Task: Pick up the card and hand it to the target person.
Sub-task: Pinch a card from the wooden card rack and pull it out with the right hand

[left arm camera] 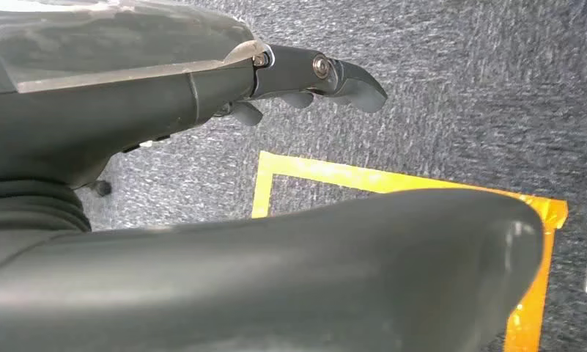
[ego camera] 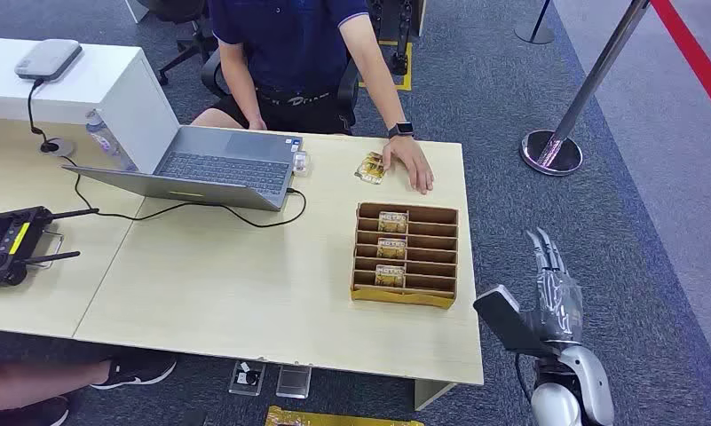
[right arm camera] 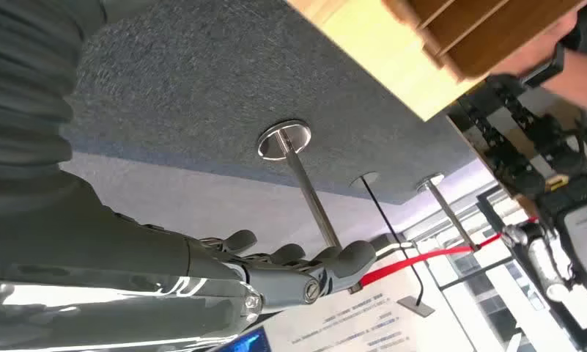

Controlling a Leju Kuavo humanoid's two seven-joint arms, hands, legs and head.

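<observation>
Overhead, the right hand (ego camera: pixel 551 288) is held empty, fingers extended, beside the table (ego camera: pixel 245 284); a card (ego camera: pixel 370 168) lies by the person's hand (ego camera: pixel 411 162), beyond the wooden card holder (ego camera: pixel 406 255). At the left wrist, the left hand (left arm camera: pixel 305 81) is seen empty, fingers loosely extended, above carpet. At the right wrist, fingers (right arm camera: pixel 297 268) are seen extended, nothing held.

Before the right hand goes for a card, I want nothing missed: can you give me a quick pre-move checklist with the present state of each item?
1. Right hand empty, fingers apart: ok.
2. Cards standing in the wooden card holder: ok, three slots hold cards.
3. Right hand over the holder: not ok; it hangs beside the table, past its right edge.
4. Path to the holder free: ok; the person's hand rests beyond it, by a loose card.
5. Left hand out of the way: ok, it hangs over the carpet.
6. Laptop cable away from the holder: ok.
</observation>
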